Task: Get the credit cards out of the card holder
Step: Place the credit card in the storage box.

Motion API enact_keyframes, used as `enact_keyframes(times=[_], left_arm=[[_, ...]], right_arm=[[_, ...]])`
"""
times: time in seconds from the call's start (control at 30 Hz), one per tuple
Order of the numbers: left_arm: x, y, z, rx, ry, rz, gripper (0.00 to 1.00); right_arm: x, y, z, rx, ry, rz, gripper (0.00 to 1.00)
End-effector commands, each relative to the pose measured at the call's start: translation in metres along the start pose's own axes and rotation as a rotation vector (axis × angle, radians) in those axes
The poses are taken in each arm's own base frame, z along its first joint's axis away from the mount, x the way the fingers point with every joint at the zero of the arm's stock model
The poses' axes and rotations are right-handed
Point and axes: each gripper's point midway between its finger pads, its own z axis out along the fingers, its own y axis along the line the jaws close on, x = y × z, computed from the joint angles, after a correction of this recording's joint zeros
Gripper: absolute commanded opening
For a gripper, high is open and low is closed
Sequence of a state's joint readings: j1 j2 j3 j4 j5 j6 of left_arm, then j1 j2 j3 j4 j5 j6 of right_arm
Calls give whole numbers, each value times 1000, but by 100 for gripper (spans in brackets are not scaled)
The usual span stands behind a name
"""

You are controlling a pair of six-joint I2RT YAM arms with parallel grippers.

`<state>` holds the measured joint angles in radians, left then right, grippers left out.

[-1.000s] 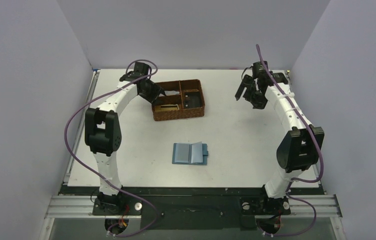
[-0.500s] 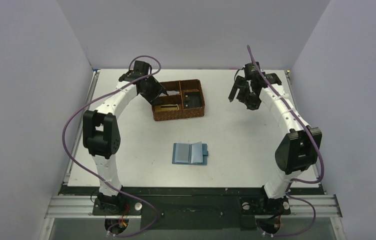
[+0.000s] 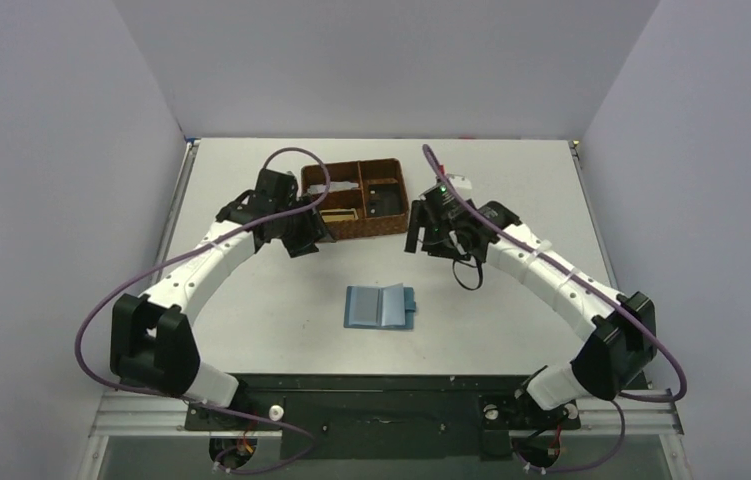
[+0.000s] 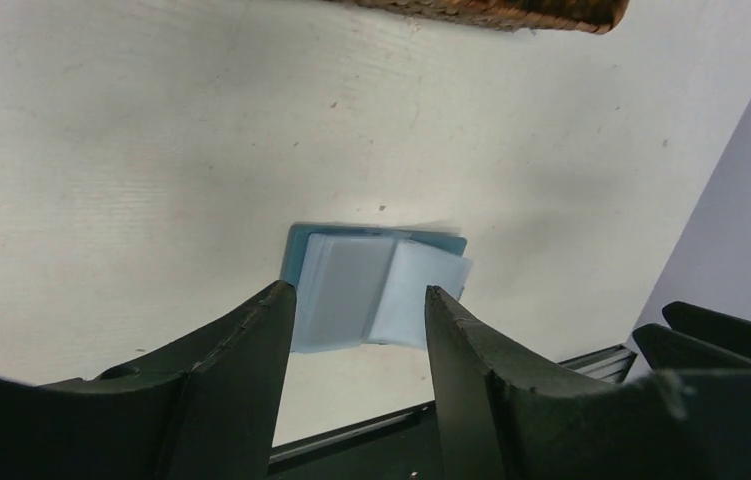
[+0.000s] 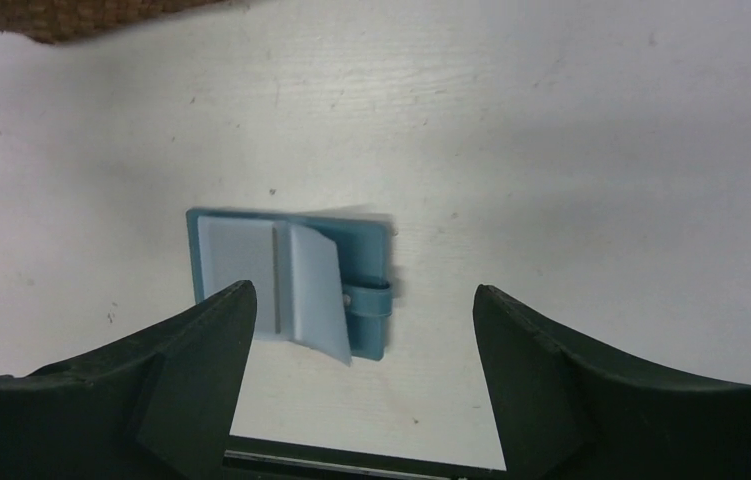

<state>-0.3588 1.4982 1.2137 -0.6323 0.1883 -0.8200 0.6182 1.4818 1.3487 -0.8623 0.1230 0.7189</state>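
One card holder, one basket, possibly one card.

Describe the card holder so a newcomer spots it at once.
On the white table, find the brown woven compartment basket and look from it toward the near edge. There, alone at mid-table, lies the small teal-blue folding card holder, open. Unlike the basket, it is thin and blue, with a snap tab on one edge.

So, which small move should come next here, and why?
Probably lower the right pincer toward the card holder: it lies open on the table, untouched, and both this and the left pincer hang open, empty, near the basket.
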Motion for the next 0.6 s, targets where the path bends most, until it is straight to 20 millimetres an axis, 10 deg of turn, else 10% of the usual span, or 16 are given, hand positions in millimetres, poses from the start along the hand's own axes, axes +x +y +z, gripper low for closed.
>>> enact_keyframes(times=[0.0, 0.37, 0.57], left_arm=[[7, 15, -15, -8, -40, 102, 48], [64, 63, -22, 26, -82, 194, 47], [81, 71, -29, 47, -90, 216, 47]], right_arm=[[14, 37, 1, -52, -93, 34, 75], [91, 124, 26, -144, -104, -75, 70], [129, 131, 59, -156, -49, -50, 65]])
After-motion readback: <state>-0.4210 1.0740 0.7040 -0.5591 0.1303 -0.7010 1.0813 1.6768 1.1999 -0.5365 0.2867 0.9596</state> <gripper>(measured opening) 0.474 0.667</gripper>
